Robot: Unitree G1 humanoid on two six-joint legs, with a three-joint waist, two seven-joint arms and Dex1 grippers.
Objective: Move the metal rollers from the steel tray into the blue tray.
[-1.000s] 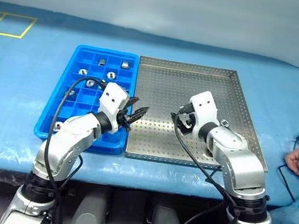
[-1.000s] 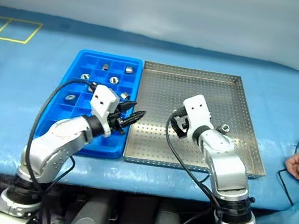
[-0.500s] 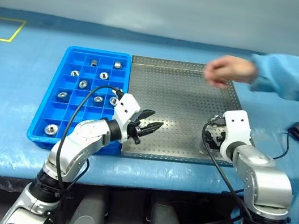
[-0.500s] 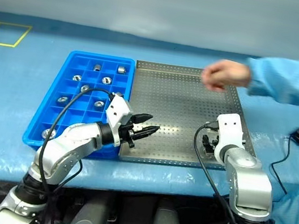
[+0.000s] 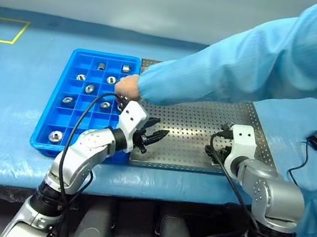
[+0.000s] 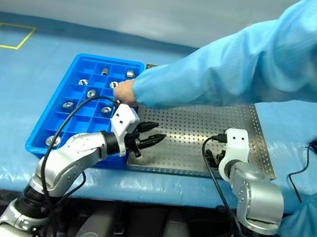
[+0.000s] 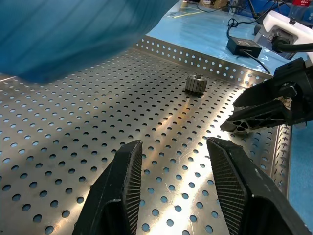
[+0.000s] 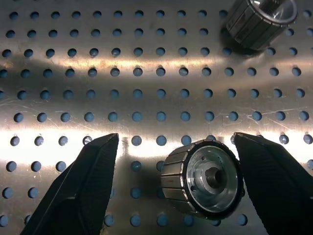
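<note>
Holding rollers (image 5: 89, 89) – blue tray (image 5: 50, 112), two in steel tray (image 7: 146, 122), both grippers' fingers (image 7: 222, 188) wide, empty.

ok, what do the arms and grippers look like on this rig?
Silver-grey metallic arms with black joints and white wrist housings. Each carries a looping black cable. The left gripper and right gripper each have two black tapered fingers; the left's fingers have ribbed inner pads.

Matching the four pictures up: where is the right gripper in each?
Left eye: right gripper, low over the steel tray's near right corner.
Right eye: same corner.
Left wrist: ahead of the left gripper.
Right wrist: open around a metal roller.
Shared landmark: the tray's perforated floor.
</note>
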